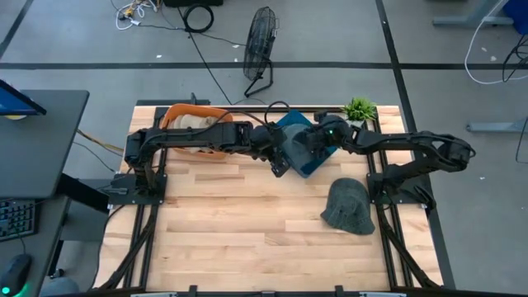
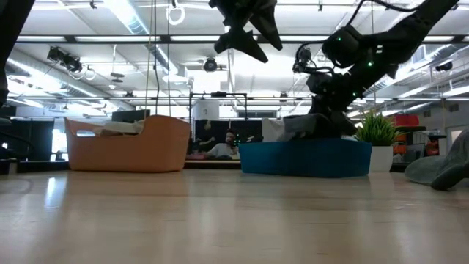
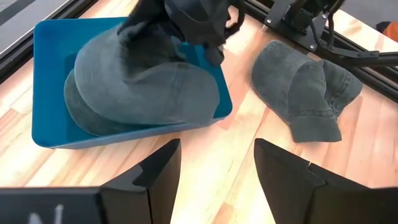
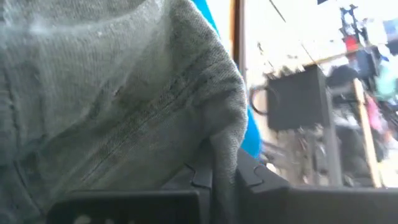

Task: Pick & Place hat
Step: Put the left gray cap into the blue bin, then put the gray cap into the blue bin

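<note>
A grey hat (image 3: pixel 137 87) lies in the blue bin (image 3: pixel 50 134) at the table's far middle, filling most of it. My right gripper (image 4: pixel 221 177) reaches down into the bin (image 1: pixel 307 165) from the right and is shut on this hat. My left gripper (image 3: pixel 217 155) is open and hovers above the table just left of the bin (image 2: pixel 304 158), touching nothing. A second grey hat (image 1: pixel 347 206) lies flat on its brim on the wood to the near right of the bin. My right gripper pinches a fold of the hat's grey cloth (image 4: pixel 217 134) between its two fingers. It comes from above, slanting in from the table's right. The hat sits in the blue bin, and the cloth rises slightly at the fingers (image 3: pixel 193 28).
An orange basket (image 1: pixel 194 124) with pale cloth in it stands at the far left. A small green plant (image 1: pixel 360 108) stands at the far right corner. Bare wood (image 1: pixel 239 231) covers the near half of the table. A fan and cables lie on the floor beyond.
</note>
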Available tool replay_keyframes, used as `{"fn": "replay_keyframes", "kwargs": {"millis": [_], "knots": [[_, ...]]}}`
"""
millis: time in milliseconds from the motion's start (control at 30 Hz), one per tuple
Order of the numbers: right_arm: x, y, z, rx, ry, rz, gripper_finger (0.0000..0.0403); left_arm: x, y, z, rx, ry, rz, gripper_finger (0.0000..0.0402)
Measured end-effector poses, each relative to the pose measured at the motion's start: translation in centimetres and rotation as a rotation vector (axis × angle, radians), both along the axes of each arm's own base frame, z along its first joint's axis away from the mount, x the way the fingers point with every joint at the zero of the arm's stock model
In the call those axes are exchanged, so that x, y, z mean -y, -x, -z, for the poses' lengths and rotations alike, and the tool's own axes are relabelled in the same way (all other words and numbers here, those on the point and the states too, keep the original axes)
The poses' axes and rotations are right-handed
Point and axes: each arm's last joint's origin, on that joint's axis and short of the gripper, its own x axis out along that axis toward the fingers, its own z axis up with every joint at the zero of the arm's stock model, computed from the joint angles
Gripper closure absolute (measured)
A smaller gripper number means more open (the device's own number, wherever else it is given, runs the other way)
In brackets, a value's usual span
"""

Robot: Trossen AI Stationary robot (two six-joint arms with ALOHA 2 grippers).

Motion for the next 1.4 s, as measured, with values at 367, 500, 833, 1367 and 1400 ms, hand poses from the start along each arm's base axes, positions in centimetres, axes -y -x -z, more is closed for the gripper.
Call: {"fn": "replay_keyframes", "kwargs": {"millis": [367,500,833,1367,1400], "knots": [[0.9,-0.8,2.5,-0.001,-0.104,0.062,0.0338,-0.1,0.0,0.0,0.0,0.002,-0.004,0.0193],[0.8,-0.9,2.2,-0.002,-0.075,0.057,0.0304,-0.1,0.0,0.0,0.0,0.002,-0.003,0.0193],[0.0,-1.1,-1.4,0.049,-0.15,0.205,0.0255,-0.1,0.0,0.0,0.001,0.003,-0.004,0.0193],[-4.7,1.4,-12.6,0.148,-0.417,0.127,0.0257,0.3,0.0,0.0,-0.001,0.005,0.006,0.0193],[-5.2,1.6,-13.0,0.145,-0.429,0.12,0.0257,0.4,0.0,0.0,-0.001,0.005,0.01,0.0193]]}}
